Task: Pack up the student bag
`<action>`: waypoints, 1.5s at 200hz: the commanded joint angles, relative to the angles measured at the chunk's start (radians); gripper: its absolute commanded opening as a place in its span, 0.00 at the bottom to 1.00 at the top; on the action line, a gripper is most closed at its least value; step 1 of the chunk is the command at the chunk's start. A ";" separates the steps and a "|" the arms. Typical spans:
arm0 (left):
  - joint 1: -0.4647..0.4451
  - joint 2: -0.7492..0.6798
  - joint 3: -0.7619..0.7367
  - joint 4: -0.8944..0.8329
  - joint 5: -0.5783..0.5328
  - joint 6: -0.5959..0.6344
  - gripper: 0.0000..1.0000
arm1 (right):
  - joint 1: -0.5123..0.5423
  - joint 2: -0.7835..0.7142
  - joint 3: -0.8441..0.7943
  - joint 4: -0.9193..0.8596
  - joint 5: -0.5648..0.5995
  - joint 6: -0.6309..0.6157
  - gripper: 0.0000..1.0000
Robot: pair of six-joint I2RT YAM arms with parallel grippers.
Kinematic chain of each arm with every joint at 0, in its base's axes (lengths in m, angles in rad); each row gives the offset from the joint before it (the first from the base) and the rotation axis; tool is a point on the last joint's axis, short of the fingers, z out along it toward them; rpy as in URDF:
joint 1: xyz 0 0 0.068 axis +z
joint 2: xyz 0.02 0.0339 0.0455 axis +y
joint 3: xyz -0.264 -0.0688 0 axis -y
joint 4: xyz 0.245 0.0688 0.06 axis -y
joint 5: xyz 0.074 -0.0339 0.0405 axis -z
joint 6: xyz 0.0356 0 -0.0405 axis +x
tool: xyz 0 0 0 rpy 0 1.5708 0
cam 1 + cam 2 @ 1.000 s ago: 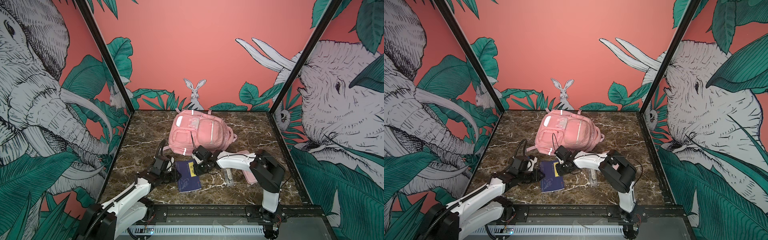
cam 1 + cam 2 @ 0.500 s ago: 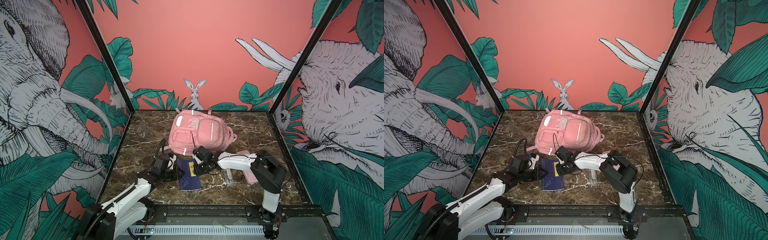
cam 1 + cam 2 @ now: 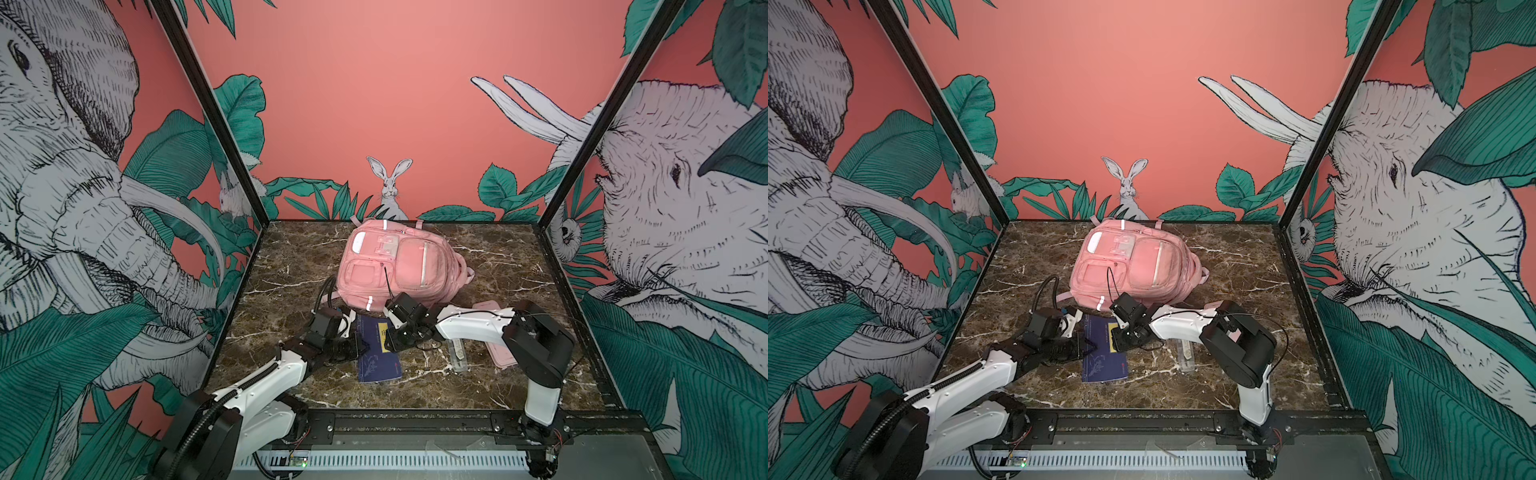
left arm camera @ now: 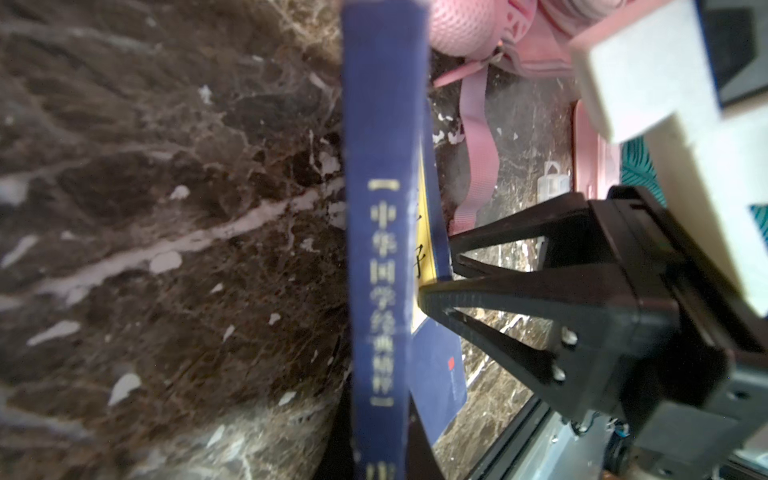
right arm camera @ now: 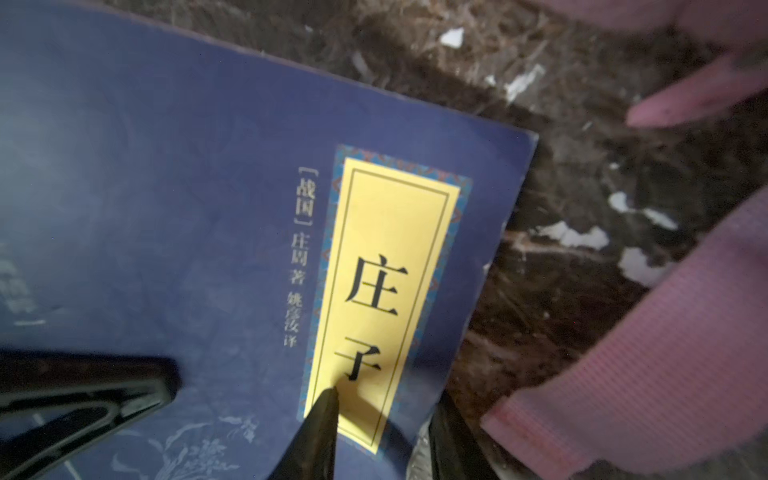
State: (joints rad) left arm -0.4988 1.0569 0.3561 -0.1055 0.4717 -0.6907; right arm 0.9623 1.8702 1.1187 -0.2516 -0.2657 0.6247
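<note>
ok so top views first: the student bag [image 3: 399,266] lies front-up on the marble table [image 3: 291,291], toward 12 o'clock from the table's middle, silver strips showing. The blue book [image 3: 378,353] lies at the bag's 6 o'clock, just beside its lower edge. The left gripper [image 3: 359,348] is at the book's 9 o'clock edge, and the right gripper [image 4: 436,266] comes in over its 1 o'clock corner. A pink pencil case [image 3: 492,308] sits at the bag's 4 o'clock w/ the right arm crossing over it. A clear plastic case [image 3: 457,355] is at the book's 3 o'clock.

Writing: nothing is readable in the top views, too small. The right wrist cam gets the cover: the yellow label [image 5: 386,291] says 庄子. Next to it is [战国] 庄周 著, then a smaller line ending in 译. The left wrist cam gets the spine instead: 中华国学经典精粹, a bit blurry. It also catches a small red mark [image 4: 451,363] on the cover, unreadable, and a loose bag strap [image 4: 478,145] lying on the marble beside the book.

Grippers: the left wrist cam shows the right one best. Its jaws are spread w/ nothing btwn them, one fingertip [image 4: 432,293] resting on the yellow label, the other out past the book's edge. On the left one, dark finger bits sit on either side of the spine edge, so afaict it's pinching the book there.
</note>
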 commanded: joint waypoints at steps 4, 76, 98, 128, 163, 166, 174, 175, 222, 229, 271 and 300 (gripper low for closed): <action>-0.009 -0.001 0.041 0.058 0.043 0.005 0.00 | 0.008 0.001 -0.051 -0.044 0.032 -0.003 0.40; 0.003 -0.006 0.198 -0.004 0.117 0.105 0.00 | -0.191 -0.372 -0.201 -0.001 -0.014 -0.026 0.53; 0.003 0.022 0.243 0.036 0.190 0.105 0.00 | -0.292 -0.477 -0.264 0.079 -0.115 0.007 0.55; 0.005 0.074 0.293 0.128 0.270 0.071 0.00 | -0.401 -0.578 -0.365 0.277 -0.264 0.092 0.60; 0.005 0.163 0.304 0.353 0.345 -0.055 0.00 | -0.435 -0.609 -0.417 0.457 -0.355 0.161 0.66; 0.006 0.171 0.304 0.373 0.350 -0.067 0.00 | -0.434 -0.609 -0.419 0.467 -0.362 0.165 0.66; 0.006 0.189 0.304 0.423 0.363 -0.096 0.00 | -0.435 -0.607 -0.427 0.493 -0.377 0.173 0.67; 0.006 0.191 0.304 0.429 0.364 -0.100 0.00 | -0.435 -0.607 -0.429 0.497 -0.378 0.174 0.67; 0.006 0.264 0.313 0.578 0.416 -0.176 0.00 | -0.444 -0.583 -0.501 0.600 -0.377 0.210 0.74; 0.005 0.271 0.313 0.592 0.420 -0.184 0.00 | -0.447 -0.576 -0.512 0.621 -0.375 0.217 0.75; 0.005 0.297 0.317 0.640 0.443 -0.210 0.00 | -0.449 -0.489 -0.543 0.817 -0.447 0.301 0.76; 0.006 0.302 0.310 0.635 0.431 -0.203 0.00 | -0.448 -0.447 -0.551 0.914 -0.484 0.354 0.75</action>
State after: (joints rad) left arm -0.4969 1.3655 0.6392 0.4534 0.8768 -0.8810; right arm 0.5167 1.4059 0.5739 0.4931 -0.6937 0.9169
